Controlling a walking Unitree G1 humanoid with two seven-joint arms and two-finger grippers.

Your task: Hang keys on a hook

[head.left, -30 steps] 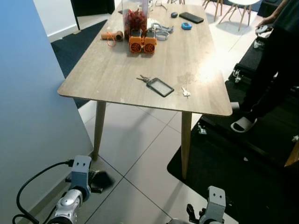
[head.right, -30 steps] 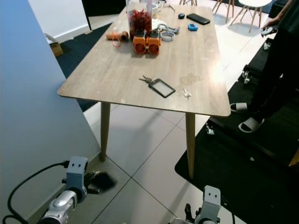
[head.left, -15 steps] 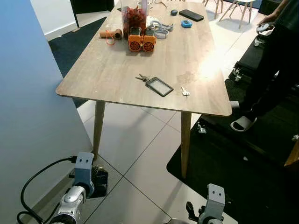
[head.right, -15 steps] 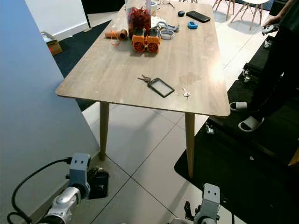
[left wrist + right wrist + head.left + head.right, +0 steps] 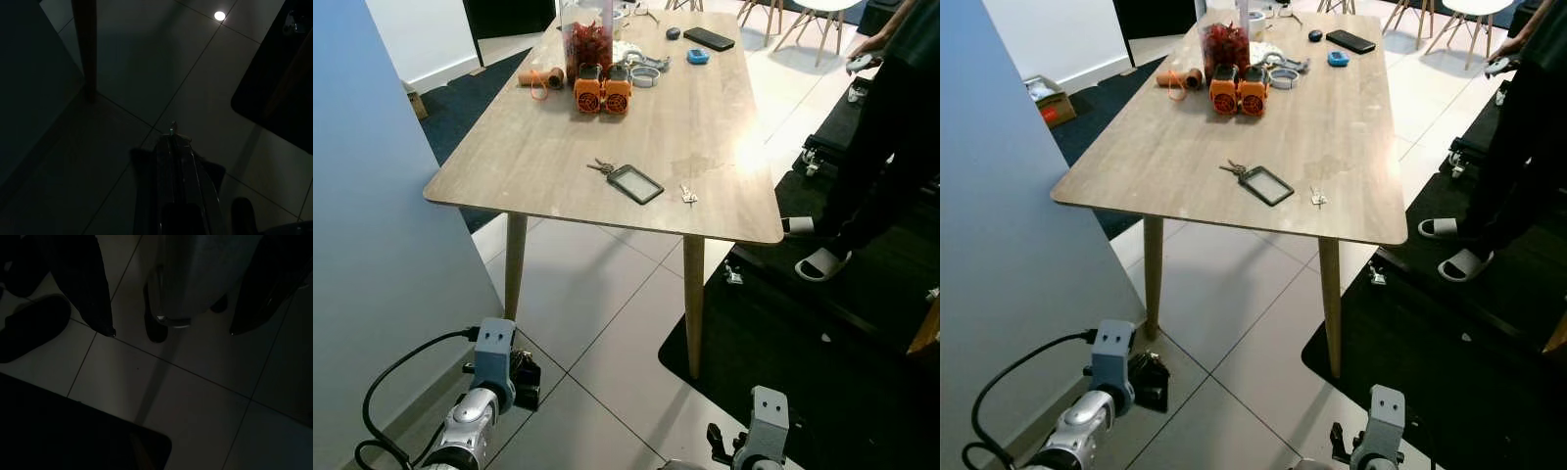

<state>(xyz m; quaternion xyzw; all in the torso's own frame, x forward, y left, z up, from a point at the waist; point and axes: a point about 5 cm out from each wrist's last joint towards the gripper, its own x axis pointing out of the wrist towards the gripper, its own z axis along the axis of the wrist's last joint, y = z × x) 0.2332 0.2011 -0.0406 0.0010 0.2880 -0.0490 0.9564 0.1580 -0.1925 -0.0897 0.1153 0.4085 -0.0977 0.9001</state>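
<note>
Task is basically at zero from what I see: keys (image 5: 603, 167) lie flat on the counter (image 5: 548, 147), near its front edge, touching the left end of a dark card holder (image 5: 635, 183); a second small key (image 5: 687, 195) sits just to the right of the holder, apart from it. Nothing is picked up, and I can't spot a hook anywhere in frame, so both finding it and the grasp are left. Both arms hang low, well apart from the counter. Left gripper (image 5: 172, 142) points at the tiled floor (image 5: 607, 323) beside the near-left counter leg (image 5: 514, 264); jaws look pressed together with a small shiny bit at the tip, too dark to say what it is, so I'd call them closed on nothing I can identify. Right gripper (image 5: 171, 333) also faces the floor, jaws spread wide, one black finger (image 5: 93, 289) on each side of the view, holding nothing. Far end of the counter is cluttered: red-filled jar (image 5: 586, 39), two orange blocks (image 5: 602, 95), a roll (image 5: 536, 77), a phone (image 5: 710, 39), none near the keys. A person (image 5: 891, 117) in dark clothes and slippers stands at the right, off the counter's right edge. My read: I need to close in on the counter, raise an arm, and grab the keys by the ring; flat metal on wood could be a fiddly pinch.
</note>
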